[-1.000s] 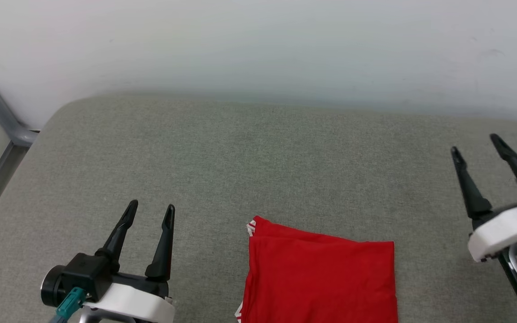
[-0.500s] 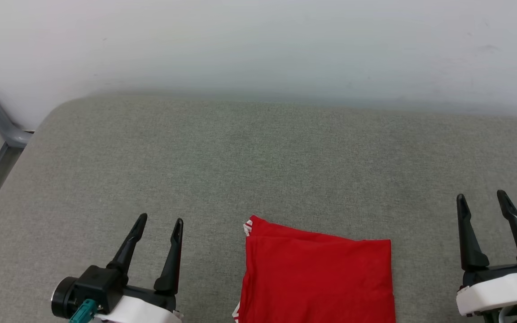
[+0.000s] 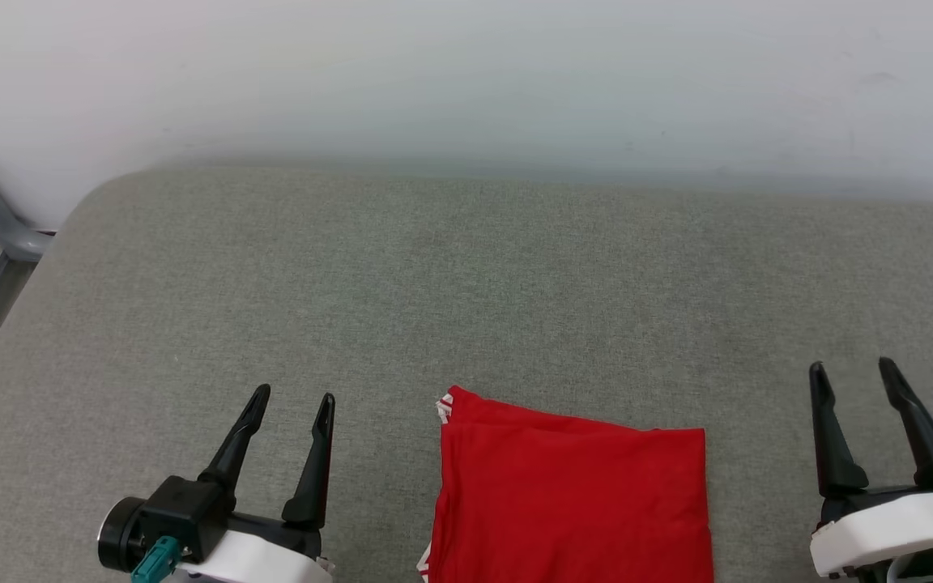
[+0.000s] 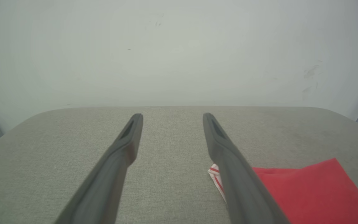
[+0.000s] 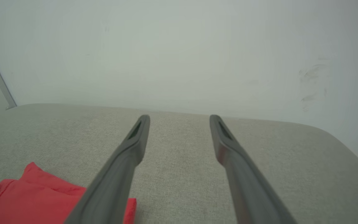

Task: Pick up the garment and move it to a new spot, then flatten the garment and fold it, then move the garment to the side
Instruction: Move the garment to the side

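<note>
Presently both grippers stand fully spread and empty; left gripper (image 3: 293,397) and right gripper (image 3: 851,366) touch nothing; the folded garment (image 3: 572,502) lies flat on the grey pad (image 3: 466,283) between them, apart from both; its striped corner sits nearest the left gripper.

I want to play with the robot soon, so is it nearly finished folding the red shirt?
Nearly. Done: the shirt lies folded in a red rectangle on the grey pad. In hand: nothing; the left pincer and right pincer are open and empty, either side of it, not touching. Left: maybe moving it aside; it sits between the pincers, so I can't tell if that's finished.
</note>
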Available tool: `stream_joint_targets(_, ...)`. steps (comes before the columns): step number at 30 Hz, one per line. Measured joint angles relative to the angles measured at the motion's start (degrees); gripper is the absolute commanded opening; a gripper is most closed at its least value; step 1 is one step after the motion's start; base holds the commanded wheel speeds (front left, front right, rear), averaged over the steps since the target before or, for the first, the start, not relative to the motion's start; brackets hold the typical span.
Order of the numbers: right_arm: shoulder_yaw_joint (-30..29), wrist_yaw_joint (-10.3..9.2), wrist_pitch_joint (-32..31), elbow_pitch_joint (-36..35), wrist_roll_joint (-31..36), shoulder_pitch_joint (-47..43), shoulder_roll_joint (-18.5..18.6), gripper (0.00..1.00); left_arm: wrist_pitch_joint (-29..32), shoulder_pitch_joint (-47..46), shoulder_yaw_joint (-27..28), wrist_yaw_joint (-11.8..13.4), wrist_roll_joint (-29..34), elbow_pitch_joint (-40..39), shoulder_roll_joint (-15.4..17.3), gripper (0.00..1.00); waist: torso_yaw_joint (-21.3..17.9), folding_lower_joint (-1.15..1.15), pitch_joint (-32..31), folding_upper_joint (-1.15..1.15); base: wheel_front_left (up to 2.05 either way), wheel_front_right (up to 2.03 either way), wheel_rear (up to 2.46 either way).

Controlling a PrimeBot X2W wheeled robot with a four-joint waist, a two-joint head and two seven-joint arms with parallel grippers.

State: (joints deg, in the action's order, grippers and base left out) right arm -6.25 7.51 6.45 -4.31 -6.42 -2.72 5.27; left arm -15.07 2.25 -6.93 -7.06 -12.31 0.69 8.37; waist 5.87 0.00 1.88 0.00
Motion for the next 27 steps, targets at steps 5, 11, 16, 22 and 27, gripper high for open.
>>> stream_joint_targets(5, 1.6, 0.0, -6.1, -0.3, -2.4, -0.1, 0.4, 1.0, 0.0, -0.3, -0.1, -0.2, 0.5, 0.1, -0.1, 1.0, 0.3, 0.0, 0.9, 0.0, 0.0, 0.0, 0.0)
stream_joint_targets(11, 5.2, -0.01, -21.9, -0.1, -5.8, -1.0, 1.2, 1.0, 0.0, -1.7, -0.4, -0.3, 0.5, 0.4, -0.6, 1.0, 0.8, 0.0, 3.0, 0.0, 0.0, 0.0, 0.0)
stream_joint_targets(16, 7.5, -0.01, -34.5, -0.4, -7.2, -1.3, 1.9, 1.0, 0.0, -2.7, -1.2, -0.3, 0.5, 0.8, -0.8, 1.0, 1.7, 0.0, 4.8, 0.0, 0.0, 0.0, 0.0)
stream_joint_targets(22, 8.3, -0.01, -45.3, 0.5, -7.8, -1.6, 1.6, 1.0, 0.0, -4.9, -3.1, -0.3, 0.5, 0.9, -0.9, 1.0, 3.4, 0.0, 7.0, 0.0, 0.0, 0.0, 0.0)
stream_joint_targets(27, 8.2, -0.01, -49.9, 2.5, -8.3, -0.4, 0.6, 1.0, 0.0, -5.8, -3.8, -0.3, 0.5, 1.4, -0.6, 1.0, 4.9, 0.0, 8.6, 0.0, 0.0, 0.0, 0.0)
